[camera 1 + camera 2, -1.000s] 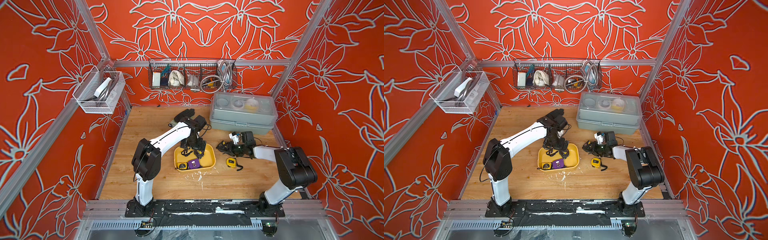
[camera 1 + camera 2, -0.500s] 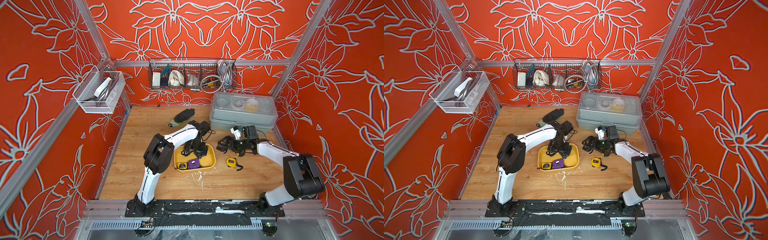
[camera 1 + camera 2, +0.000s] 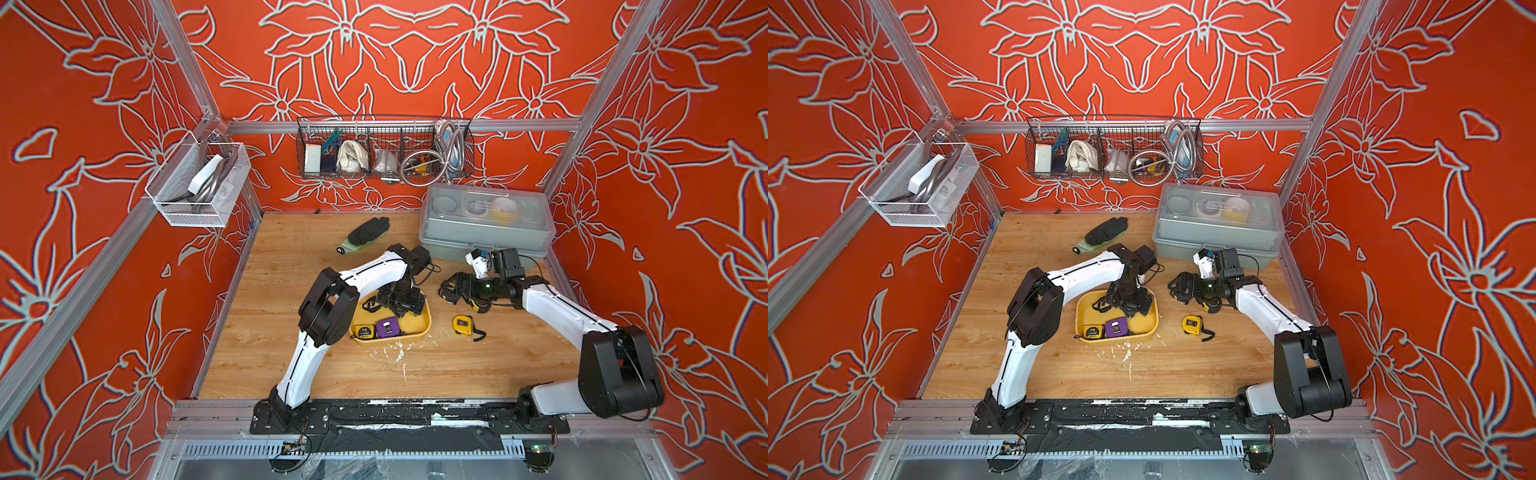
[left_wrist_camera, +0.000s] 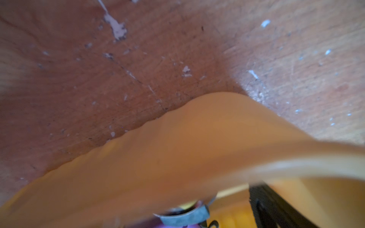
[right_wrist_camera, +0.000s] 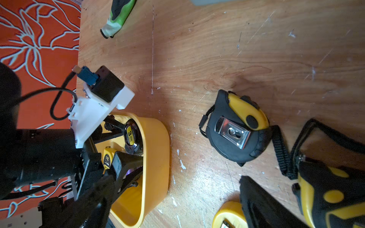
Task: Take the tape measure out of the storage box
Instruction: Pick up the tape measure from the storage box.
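The left tool (image 3: 395, 304) is seen spread wide inside the storage box (image 3: 412, 336), at its far end; a yellow tape measure (image 3: 364, 331) is lodged at its near end. The light box could be dragged or tipped if its wall is caught.

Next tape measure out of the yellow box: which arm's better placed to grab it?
Left. The left gripper hangs open inside the storage box, right at the tape measures. The right gripper, also open, is outside it over the table.

Right pincer (image 3: 448, 291) opened; left elbow (image 3: 328, 307) swung to the right.
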Available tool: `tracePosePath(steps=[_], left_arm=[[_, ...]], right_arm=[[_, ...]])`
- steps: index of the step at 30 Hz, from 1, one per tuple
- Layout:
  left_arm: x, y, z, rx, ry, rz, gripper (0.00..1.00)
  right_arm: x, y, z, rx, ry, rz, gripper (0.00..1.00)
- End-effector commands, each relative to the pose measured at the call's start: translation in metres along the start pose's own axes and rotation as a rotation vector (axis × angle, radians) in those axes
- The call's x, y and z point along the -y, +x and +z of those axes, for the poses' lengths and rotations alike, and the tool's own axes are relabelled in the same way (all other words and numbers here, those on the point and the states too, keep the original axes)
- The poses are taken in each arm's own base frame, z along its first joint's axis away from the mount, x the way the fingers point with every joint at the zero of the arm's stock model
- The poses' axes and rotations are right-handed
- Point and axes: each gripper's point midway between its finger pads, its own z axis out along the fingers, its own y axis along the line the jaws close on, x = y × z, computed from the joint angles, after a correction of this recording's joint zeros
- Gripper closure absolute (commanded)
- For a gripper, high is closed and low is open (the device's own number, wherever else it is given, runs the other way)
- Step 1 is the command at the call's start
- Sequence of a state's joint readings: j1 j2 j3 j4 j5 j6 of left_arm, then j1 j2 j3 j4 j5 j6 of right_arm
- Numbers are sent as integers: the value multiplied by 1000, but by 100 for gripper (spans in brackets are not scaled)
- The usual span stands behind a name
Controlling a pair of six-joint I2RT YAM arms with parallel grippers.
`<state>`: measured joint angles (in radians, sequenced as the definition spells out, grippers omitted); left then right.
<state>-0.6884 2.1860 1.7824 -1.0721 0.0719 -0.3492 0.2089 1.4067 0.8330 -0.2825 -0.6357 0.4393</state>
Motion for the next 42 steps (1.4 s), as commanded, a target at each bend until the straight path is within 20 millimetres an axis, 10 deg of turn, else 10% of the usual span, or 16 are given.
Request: tracePosePath(steps=[1, 10, 23, 34, 42], left_arm=[[-3, -1, 8, -16, -21, 18, 3], [-7, -2, 22, -30, -45, 21, 15], [-8, -16, 29, 64, -23, -13, 2], [-12, -16, 47, 46, 32, -80, 28], [-11, -10, 17, 86, 57, -37, 42]], right_arm=[[3, 4, -5, 15, 16, -25, 0], [1, 13, -12, 34, 9, -34, 0], [8, 27, -12, 40, 22, -22, 0], [8, 31, -4, 16, -9, -23, 0], [-15, 44, 3, -30, -189, -42, 0]])
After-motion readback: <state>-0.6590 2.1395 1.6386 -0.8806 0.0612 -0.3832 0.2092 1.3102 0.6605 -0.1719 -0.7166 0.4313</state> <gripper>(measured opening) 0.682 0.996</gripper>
